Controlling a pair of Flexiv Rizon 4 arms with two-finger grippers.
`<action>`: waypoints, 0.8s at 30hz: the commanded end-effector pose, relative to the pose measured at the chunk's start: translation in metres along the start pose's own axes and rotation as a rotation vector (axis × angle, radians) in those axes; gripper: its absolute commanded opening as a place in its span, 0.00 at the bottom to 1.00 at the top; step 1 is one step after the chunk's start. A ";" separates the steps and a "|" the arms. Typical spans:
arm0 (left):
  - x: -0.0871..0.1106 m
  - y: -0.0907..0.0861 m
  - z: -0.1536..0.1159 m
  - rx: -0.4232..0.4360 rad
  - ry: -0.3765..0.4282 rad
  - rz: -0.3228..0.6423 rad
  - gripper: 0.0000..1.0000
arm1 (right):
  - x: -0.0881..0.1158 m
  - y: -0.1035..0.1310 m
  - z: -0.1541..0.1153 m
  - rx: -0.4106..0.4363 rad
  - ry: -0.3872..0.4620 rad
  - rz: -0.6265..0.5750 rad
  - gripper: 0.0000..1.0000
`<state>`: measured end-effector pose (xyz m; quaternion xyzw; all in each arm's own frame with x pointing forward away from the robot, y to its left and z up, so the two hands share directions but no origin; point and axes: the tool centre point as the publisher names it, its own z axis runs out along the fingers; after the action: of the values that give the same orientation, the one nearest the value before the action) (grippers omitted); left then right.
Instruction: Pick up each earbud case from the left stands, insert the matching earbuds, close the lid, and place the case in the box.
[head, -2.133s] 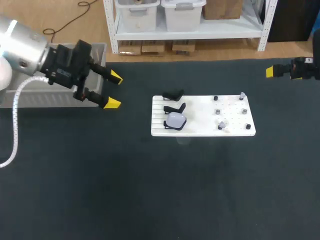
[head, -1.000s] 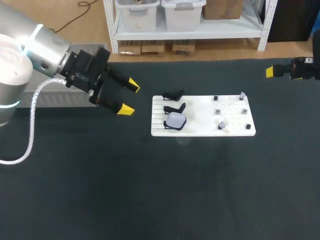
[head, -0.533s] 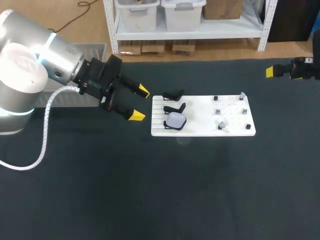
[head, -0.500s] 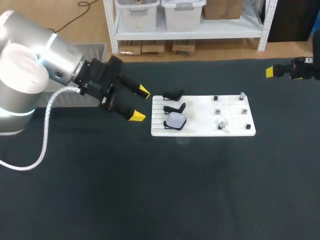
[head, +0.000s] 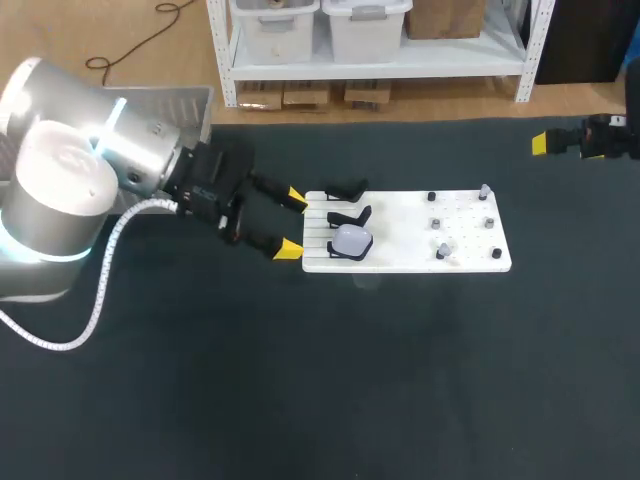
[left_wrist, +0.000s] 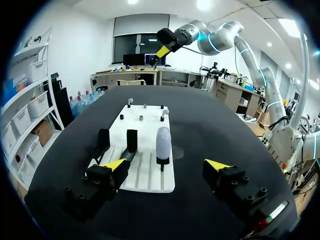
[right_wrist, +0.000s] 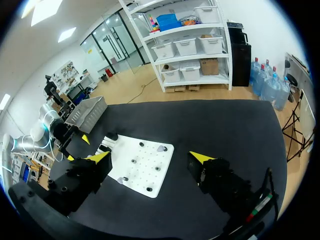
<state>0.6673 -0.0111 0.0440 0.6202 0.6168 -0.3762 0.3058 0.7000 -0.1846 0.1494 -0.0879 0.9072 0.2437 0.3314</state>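
Jaws of your left gripper (head: 290, 222) stand wide apart with nothing between them, just off the white board's (head: 400, 255) left edge, the arm stretched low toward it. The earbud case (head: 351, 240) sits on a black stand (head: 334, 249) at the board's left end. Your right gripper (right_wrist: 150, 157) hangs spread open, well beyond the board's right end.

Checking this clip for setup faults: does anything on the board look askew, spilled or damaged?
Nothing stands out. The case sits upright and the board lies flat on the table. The two stands beside the case are empty, but nothing is tipped or spilled.
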 end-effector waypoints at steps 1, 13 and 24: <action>0.004 -0.007 0.010 -0.026 -0.018 -0.001 1.00 | 0.000 0.000 0.000 0.000 0.001 -0.001 1.00; 0.008 0.001 0.033 -0.049 -0.042 -0.024 0.98 | 0.000 0.000 0.000 0.000 0.001 -0.001 1.00; 0.000 0.011 0.048 -0.052 -0.053 0.004 0.65 | 0.000 0.000 0.000 0.000 0.001 -0.001 1.00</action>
<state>0.6701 -0.0479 0.0211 0.6021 0.6187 -0.3740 0.3388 0.7000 -0.1846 0.1494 -0.0879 0.9072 0.2437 0.3313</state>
